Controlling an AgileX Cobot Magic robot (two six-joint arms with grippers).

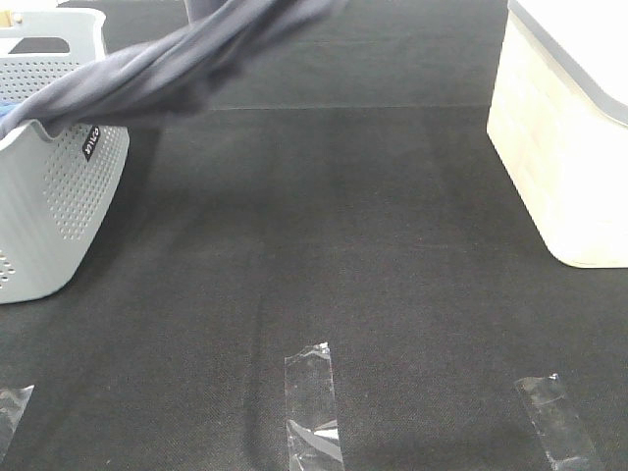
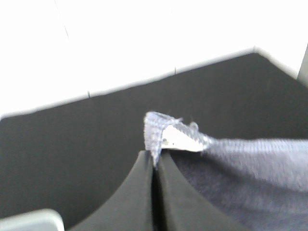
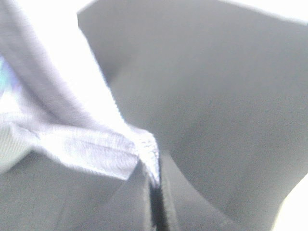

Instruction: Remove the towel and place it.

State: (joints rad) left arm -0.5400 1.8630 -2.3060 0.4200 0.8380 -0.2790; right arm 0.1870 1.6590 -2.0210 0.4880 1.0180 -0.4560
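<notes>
Clamped tight on a hemmed corner of the towel [image 1: 167, 64] with the left gripper [image 2: 155, 161], likewise with the right gripper [image 3: 155, 182] (both fully pinched); slung mid-air, trailing over the basket [image 1: 49, 206] rim.

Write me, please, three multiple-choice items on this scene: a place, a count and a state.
1. Where does the towel trail from? A the basket; B a drawer; C a hook.
2. How many clear tape strips lie on the mat? A one; B three; C five.
3. How is the left gripper? A wide open; B shut empty; C shut on the towel's corner.
A, it hangs over the basket's rim; B, three show near the front edge; C, it pinches the hemmed corner.
</notes>
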